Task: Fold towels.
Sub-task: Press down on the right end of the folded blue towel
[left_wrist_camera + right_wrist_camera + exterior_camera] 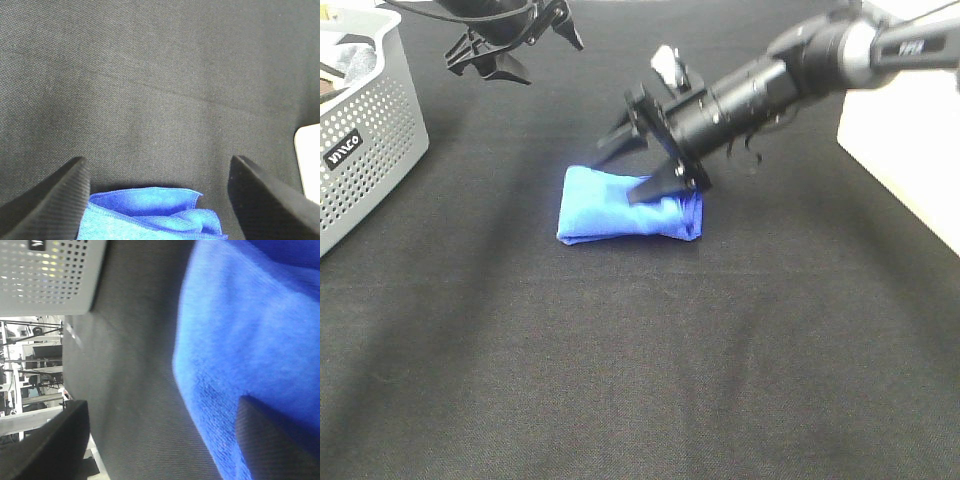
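Observation:
The royal-blue towel (625, 207) lies folded into a small rectangle on the black tablecloth, near the middle. My right gripper (638, 165) is open just above its far right part, one finger (655, 187) over the cloth and the other past its far edge. In the right wrist view the towel (250, 340) fills only the right half of the frame. My left gripper (510, 55) hangs open and empty at the back left, well away from the towel. Its wrist view shows the towel's hemmed edge (150, 210) between its fingers (50, 205).
A perforated grey basket (360, 130) stands at the left edge with light cloth inside; it also shows in the right wrist view (50, 270). A white surface (900, 150) borders the black cloth (650, 360) on the right.

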`<control>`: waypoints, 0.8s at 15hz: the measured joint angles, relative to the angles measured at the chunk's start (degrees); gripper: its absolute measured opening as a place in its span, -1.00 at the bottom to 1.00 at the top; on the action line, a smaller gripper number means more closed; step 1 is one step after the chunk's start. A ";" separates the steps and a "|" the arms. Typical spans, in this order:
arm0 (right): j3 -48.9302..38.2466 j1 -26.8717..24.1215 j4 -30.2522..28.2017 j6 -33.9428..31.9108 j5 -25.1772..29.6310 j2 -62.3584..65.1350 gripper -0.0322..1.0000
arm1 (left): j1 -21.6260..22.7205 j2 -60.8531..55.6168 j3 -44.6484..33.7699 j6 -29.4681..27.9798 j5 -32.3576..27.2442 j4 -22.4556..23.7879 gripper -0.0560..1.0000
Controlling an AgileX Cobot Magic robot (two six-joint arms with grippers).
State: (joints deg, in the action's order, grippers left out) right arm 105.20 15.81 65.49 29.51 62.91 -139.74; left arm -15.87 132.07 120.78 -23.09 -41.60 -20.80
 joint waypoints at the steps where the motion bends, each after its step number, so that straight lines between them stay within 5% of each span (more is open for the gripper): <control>1: 0.00 -1.43 0.00 0.34 -0.06 -1.38 0.53 | 0.00 0.00 0.00 0.00 0.00 0.00 0.49; 9: 0.00 -10.94 -2.12 0.34 -0.57 -1.09 0.53 | 0.00 0.00 0.00 0.17 -0.97 0.06 0.49; 12: 0.17 -11.97 -8.88 0.34 1.09 5.84 0.53 | 0.00 -1.15 0.00 7.28 -6.13 0.17 0.49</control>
State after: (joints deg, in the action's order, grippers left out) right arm 105.37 3.84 56.61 29.85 64.00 -133.90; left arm -15.87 130.92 120.78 -15.81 -47.73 -20.63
